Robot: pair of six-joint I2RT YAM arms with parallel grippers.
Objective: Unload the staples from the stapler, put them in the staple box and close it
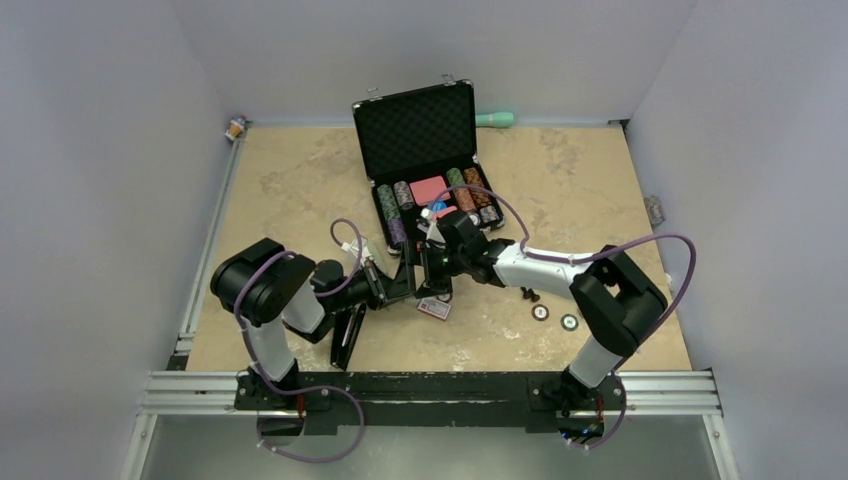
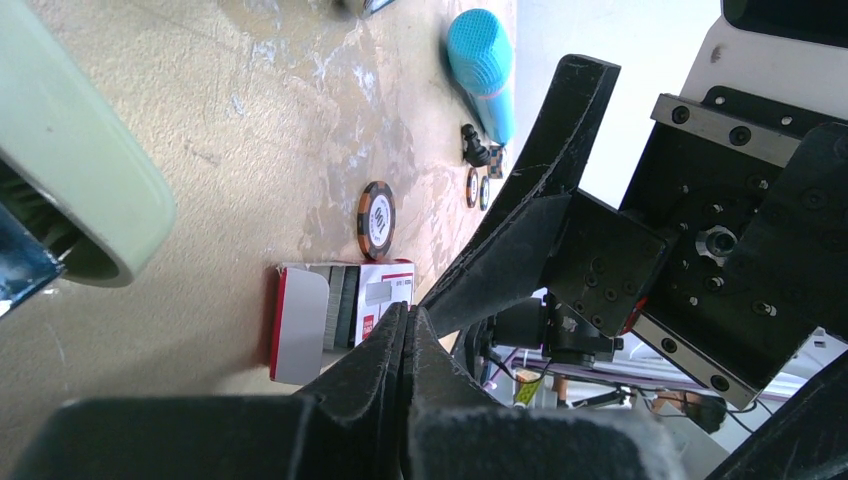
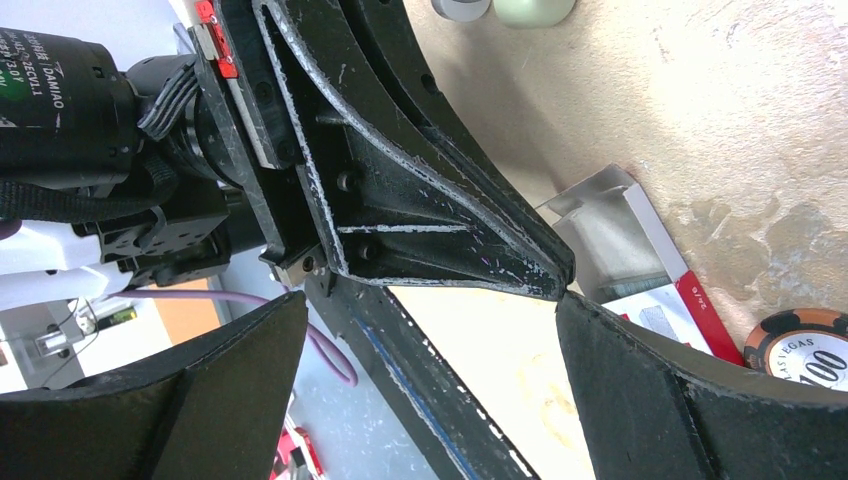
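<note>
Stapler (image 1: 347,335) lying on table (image 1: 600,200) at near left, apart from the 2 grippers. Left gripper (image 2: 405,312) clenched, empty; right gripper (image 3: 430,300) spread wide around its fingers, near staple box (image 2: 340,320).

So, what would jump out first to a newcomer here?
The two arms meet at mid-table: the left arm's black fingers pinched shut, pointing between the right arm's wide-open black fingers. Behind them stands an open black foam-lined case of poker chips; nearby lies a red-and-white staple box.
</note>
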